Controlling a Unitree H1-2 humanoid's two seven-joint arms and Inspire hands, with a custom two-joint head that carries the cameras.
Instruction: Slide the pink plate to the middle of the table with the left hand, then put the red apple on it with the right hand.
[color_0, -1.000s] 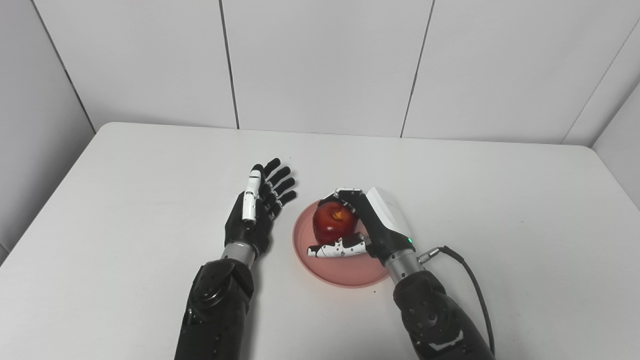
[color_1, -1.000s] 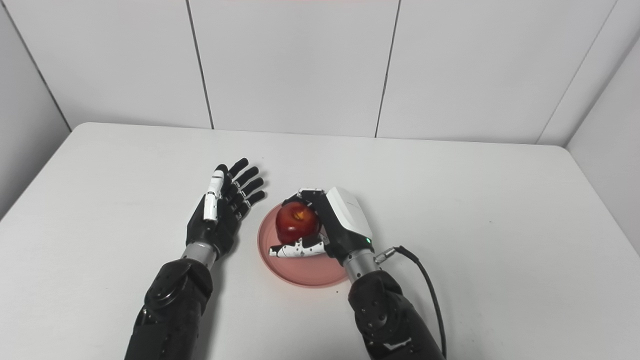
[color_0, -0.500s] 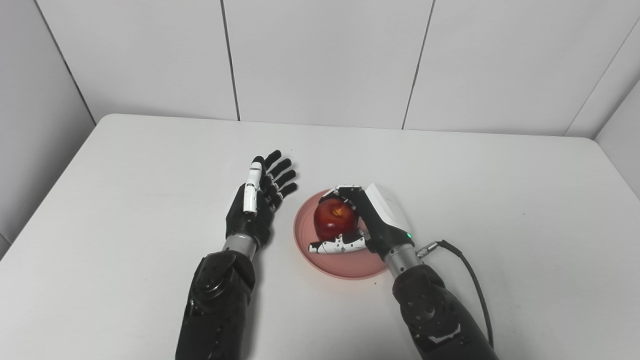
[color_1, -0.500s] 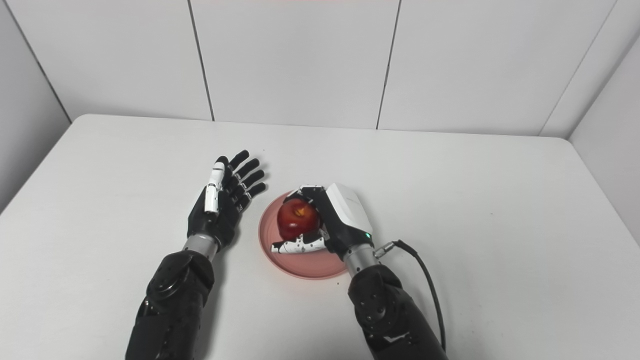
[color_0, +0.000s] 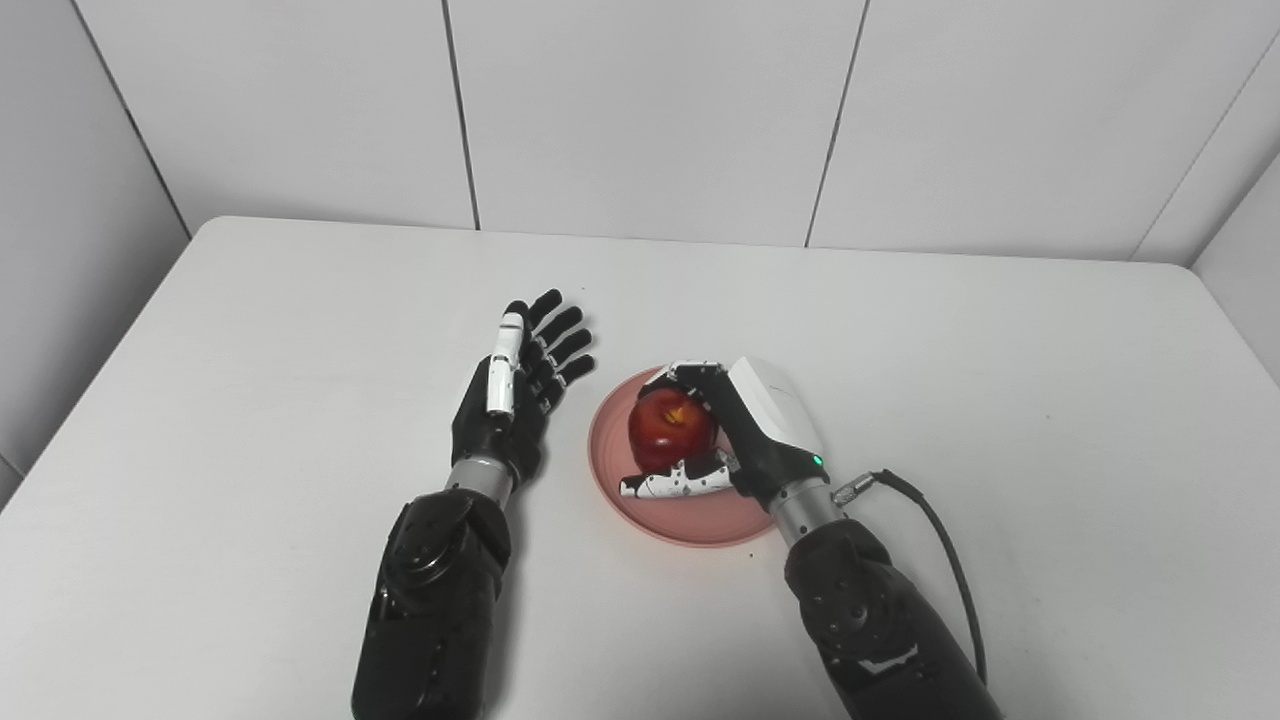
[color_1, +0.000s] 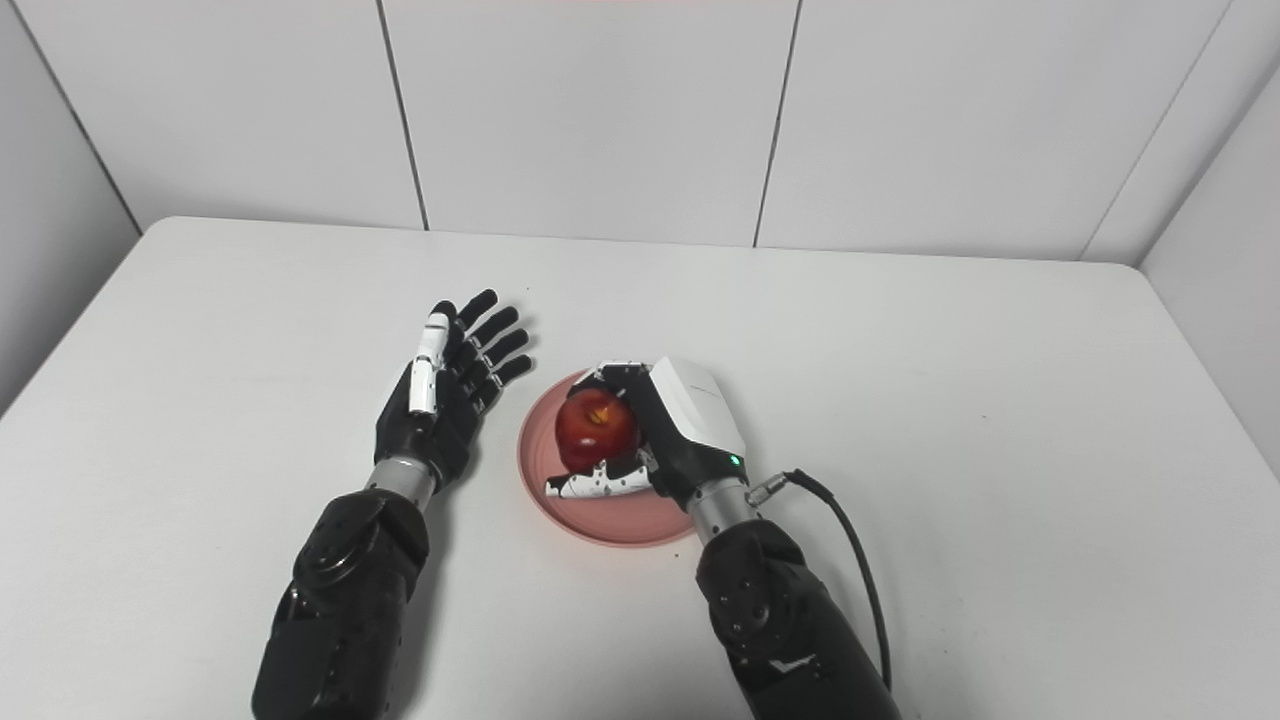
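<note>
The pink plate (color_0: 690, 510) is lying flat on the white table (color_0: 1000, 420), near the middle of the tabletop and toward the near side, with the red apple (color_0: 671, 430) sitting on its far half, stem hollow facing up. The right hand (color_0: 745, 435) is grasping the apple: its fingers (color_0: 690, 375) are curling over the far side of the fruit while its white-and-black thumb (color_0: 672, 484) is lying along the near side, just above the plate surface. The white back shell of this hand is facing up and to the right, and a small green light is showing near the wrist. A black cable (color_0: 930, 540) is running from the right wrist, looping to the right over the table and back toward the near edge. The left hand (color_0: 510, 405) is resting on the table just to the left of the plate, apart from its rim; it is released, holding nothing, with its fingers (color_0: 560, 340) spreading out straight and pointing toward the far side. Both dark forearms are entering from the near edge, one on each side of the plate. Pale panelled walls (color_0: 640, 110) are standing behind the far edge of the table.
</note>
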